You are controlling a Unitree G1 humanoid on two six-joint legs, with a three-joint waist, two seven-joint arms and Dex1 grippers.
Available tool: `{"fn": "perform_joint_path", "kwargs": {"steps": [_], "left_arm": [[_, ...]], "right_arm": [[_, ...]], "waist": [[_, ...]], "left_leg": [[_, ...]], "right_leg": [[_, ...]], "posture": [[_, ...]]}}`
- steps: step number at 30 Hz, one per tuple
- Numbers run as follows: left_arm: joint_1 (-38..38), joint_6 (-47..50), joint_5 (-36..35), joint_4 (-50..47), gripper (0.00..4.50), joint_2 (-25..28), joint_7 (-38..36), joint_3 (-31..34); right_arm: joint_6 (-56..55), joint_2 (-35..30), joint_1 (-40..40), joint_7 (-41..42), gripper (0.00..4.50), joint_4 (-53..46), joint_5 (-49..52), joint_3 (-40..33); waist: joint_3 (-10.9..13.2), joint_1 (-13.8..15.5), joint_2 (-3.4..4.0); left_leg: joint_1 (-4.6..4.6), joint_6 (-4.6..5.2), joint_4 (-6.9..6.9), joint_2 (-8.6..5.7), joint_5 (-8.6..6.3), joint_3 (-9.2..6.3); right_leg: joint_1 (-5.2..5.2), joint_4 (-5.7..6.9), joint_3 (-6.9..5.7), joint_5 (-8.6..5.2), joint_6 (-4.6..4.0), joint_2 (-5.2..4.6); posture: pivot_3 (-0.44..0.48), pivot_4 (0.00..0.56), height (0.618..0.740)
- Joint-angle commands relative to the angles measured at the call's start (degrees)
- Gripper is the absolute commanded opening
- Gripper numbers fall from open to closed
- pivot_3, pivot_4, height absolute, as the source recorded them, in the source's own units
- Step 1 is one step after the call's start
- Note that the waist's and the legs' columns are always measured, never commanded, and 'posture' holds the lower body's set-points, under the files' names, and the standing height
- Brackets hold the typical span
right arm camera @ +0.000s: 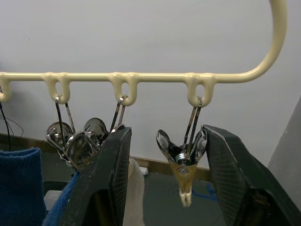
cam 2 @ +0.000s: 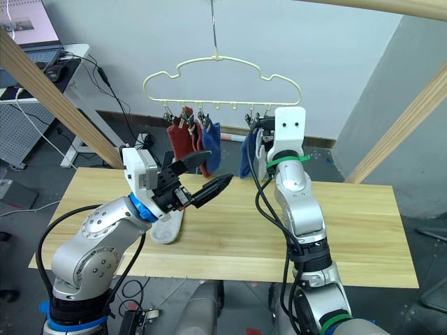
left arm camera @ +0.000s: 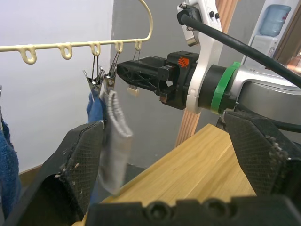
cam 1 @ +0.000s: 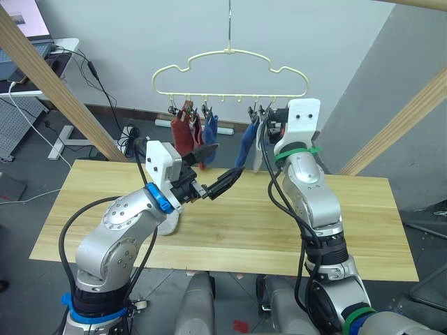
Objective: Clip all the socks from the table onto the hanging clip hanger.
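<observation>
**Five socks hang, one grey sock left on the table**

While the right pincer point(right arm camera: 167, 188) is raised to the clip hanger point(cam 1: 230, 70), its two black fingers point(right arm camera: 106, 183) stand apart on either side of an empty metal clip point(right arm camera: 182, 157) at the right end of the row, not closed on it. Just beside that clip, a light grey sock point(left arm camera: 115, 141) and a blue sock point(cam 1: 246, 145) hang from neighbouring clips. Further left along the hanger, two rust red socks point(cam 1: 184, 136) and another blue sock point(cam 1: 210, 132) hang close together.

The left pincer point(cam 2: 202, 178) is held above the table point(cam 1: 377, 230), below and to the left of the hanging socks, its fingers spread and holding nothing. One light grey sock point(cam 2: 167, 228) lies flat on the table beneath the left forearm, partly hidden by it.
</observation>
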Motion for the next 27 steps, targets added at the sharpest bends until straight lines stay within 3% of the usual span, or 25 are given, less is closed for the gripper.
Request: {"fn": "perform_joint_path", "kwargs": {"steps": [1, 14, 21, 27], "left_arm": [[0.1, -0.4, -0.9, -2.6, 4.5, 0.5, 0.1, 0.2], [-0.2, -0.5, -1.7, -3.2, 4.5, 0.2, 0.6, 0.5], [0.4, -0.6, -1.7, -3.5, 4.5, 0.3, 0.8, 0.1], [0.9, -0.8, -1.4, -3.8, 4.5, 0.2, 0.7, -0.7]], "right_arm": [[-1.9, 0.5, -1.5, 0.3, 2.45, -1.0, -0.2, 0.0], [-2.0, 0.9, -2.1, 0.3, 2.45, 0.4, 0.1, -0.8], [-2.1, 0.6, -1.9, 0.3, 0.16, 0.8, -0.1, -1.2], [-2.2, 0.3, -1.7, 0.7, 0.1, 0.6, -0.5, -1.0]], "waist": [[0.0, 0.0, 0.0], [0.0, 0.4, 0.0], [0.0, 1.2, 0.0], [0.0, 1.3, 0.0]], "left_leg": [[0.0, 0.0, 0.0, 0.0, 0.0, 0.0], [0.0, 0.0, 0.0, 0.0, 0.0, 0.0], [0.0, 0.0, 0.0, 0.0, 0.0, 0.0], [0.0, 0.0, 0.0, 0.01, 0.0, 0.0]], "right_leg": [[0.0, 0.0, 0.0, 0.0, 0.0, 0.0], [0.0, 0.0, 0.0, 0.01, -0.01, 0.0], [0.0, 0.0, -0.01, 0.01, -0.02, 0.0], [0.0, 0.0, -0.01, 0.03, -0.05, 0.0]], "posture": [[0.252, 0.284, 0.74], [0.258, 0.284, 0.74], [0.255, 0.285, 0.74], [0.249, 0.286, 0.74]]}}
